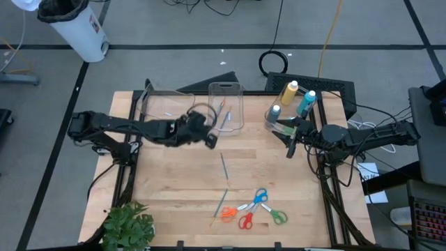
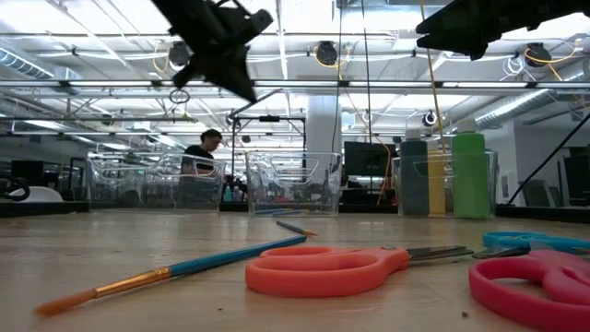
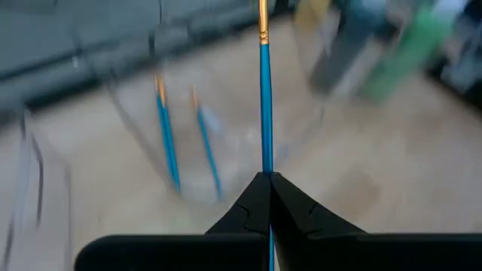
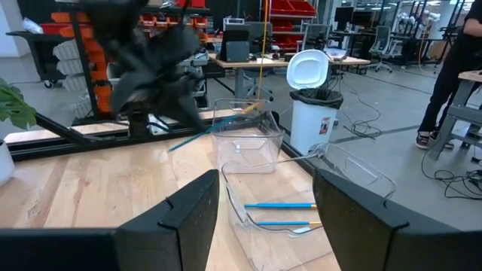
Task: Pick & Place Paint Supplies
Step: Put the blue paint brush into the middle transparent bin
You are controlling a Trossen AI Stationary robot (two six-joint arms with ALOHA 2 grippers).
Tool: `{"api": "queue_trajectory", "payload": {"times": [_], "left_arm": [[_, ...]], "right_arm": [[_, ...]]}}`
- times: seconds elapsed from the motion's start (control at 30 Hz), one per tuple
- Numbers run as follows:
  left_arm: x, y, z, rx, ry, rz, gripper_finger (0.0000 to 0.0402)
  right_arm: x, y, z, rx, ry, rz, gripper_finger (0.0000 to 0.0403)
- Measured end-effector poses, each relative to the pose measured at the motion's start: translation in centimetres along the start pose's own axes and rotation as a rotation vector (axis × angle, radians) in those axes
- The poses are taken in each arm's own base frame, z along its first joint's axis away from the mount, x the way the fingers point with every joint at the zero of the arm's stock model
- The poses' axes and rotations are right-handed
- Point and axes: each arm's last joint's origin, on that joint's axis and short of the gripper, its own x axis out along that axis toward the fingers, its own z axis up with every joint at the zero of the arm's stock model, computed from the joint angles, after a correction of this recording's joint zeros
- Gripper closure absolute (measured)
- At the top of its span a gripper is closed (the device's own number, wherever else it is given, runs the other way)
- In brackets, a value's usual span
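My left gripper (image 1: 210, 140) hangs above the table just in front of the middle clear bin (image 1: 225, 106), shut on a thin blue-handled brush (image 3: 264, 98). That brush's bristle end (image 4: 256, 108) reaches toward the bin's rim. Two more blue brushes (image 4: 280, 205) lie on the bin's floor. My right gripper (image 1: 291, 143) waits open at the right, in front of the bin holding the paint bottles (image 1: 296, 99). Two brushes (image 1: 224, 166) and several scissors (image 1: 256, 199) lie flat on the table near its front edge. My left gripper pinches the brush's blue handle (image 3: 266, 167) between its two shut fingertips (image 3: 248, 199). The brush runs straight out ahead, along the fingers and not across them. It is lifted clear of the table and slants upward, its gold ferrule (image 3: 263, 22) and bristles leading toward the middle bin.
A clear bin with nothing in it (image 1: 164, 104) stands at the back left. A green leafy plant (image 1: 129, 224) sits at the table's near left corner. A blue brush lies on the wood (image 1: 174, 181) between the bins and the scissors. A person (image 2: 201, 152) is in the room beyond.
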Motion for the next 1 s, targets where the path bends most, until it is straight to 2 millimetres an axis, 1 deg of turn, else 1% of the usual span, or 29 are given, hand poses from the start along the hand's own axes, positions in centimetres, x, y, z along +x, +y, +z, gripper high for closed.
{"api": "queue_trajectory", "payload": {"times": [0.07, 0.17, 0.3, 0.4, 0.5, 0.67, 0.8, 1.0], "left_arm": [[0.7, 0.5, 1.5, -0.003, -0.071, -0.010, 0.0401], [2.2, 1.4, 3.2, -0.018, -0.130, -0.037, 0.0401], [4.9, 2.9, 4.0, -0.040, -0.124, -0.017, 0.0401], [7.2, 3.8, 4.0, -0.062, -0.101, -0.004, 0.0401], [9.7, 4.5, 3.5, -0.072, -0.065, -0.008, 0.0401], [12.7, 5.2, 2.5, -0.088, -0.037, 0.000, 0.0401], [13.9, 6.0, 1.8, -0.117, -0.001, 0.036, 0.0400], [14.3, 6.1, 1.5, -0.121, 0.018, 0.047, 0.0400]], "right_arm": [[0.0, 0.0, 0.0, 0.001, 0.000, 0.000, 0.0193], [0.0, 0.0, 0.0, 0.002, 0.000, 0.000, 0.0193], [0.0, 0.0, 0.1, -0.001, -0.006, 0.000, 0.0193], [0.0, 0.0, 0.1, -0.013, -0.011, 0.000, 0.0193], [0.0, 0.0, 0.1, -0.015, -0.013, 0.000, 0.0193], [0.0, 0.0, 0.1, -0.019, -0.006, 0.000, 0.0193], [0.0, 0.0, 0.1, -0.011, -0.006, 0.000, 0.0193], [0.0, 0.0, 0.1, -0.016, -0.006, 0.000, 0.0193]]}}
